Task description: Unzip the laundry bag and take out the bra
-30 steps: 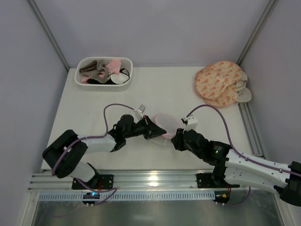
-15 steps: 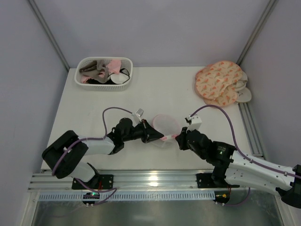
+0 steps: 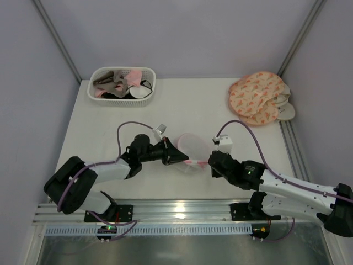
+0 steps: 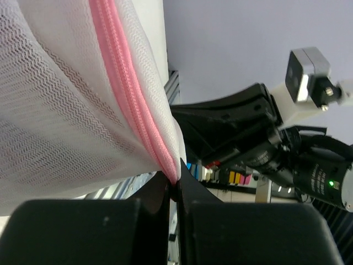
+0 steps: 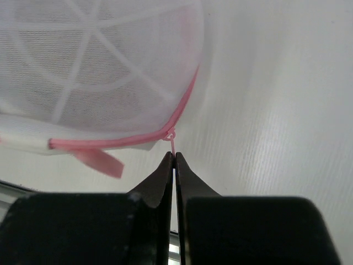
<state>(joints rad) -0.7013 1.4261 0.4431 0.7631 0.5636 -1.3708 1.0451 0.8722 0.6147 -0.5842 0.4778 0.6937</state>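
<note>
Now right tool has clamped zipper pull.

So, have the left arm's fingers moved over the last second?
Yes, slightly leftward: the left fingers, shut on the round white mesh laundry bag, now sit closer to the white plastic basket.

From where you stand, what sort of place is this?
Probably a robot test cell, not a home laundry: a white table boxed in by plain walls, two robot arms bolted to a metal rail at its near edge, and laundry props, a basket of garments and a mesh laundry bag.
</note>
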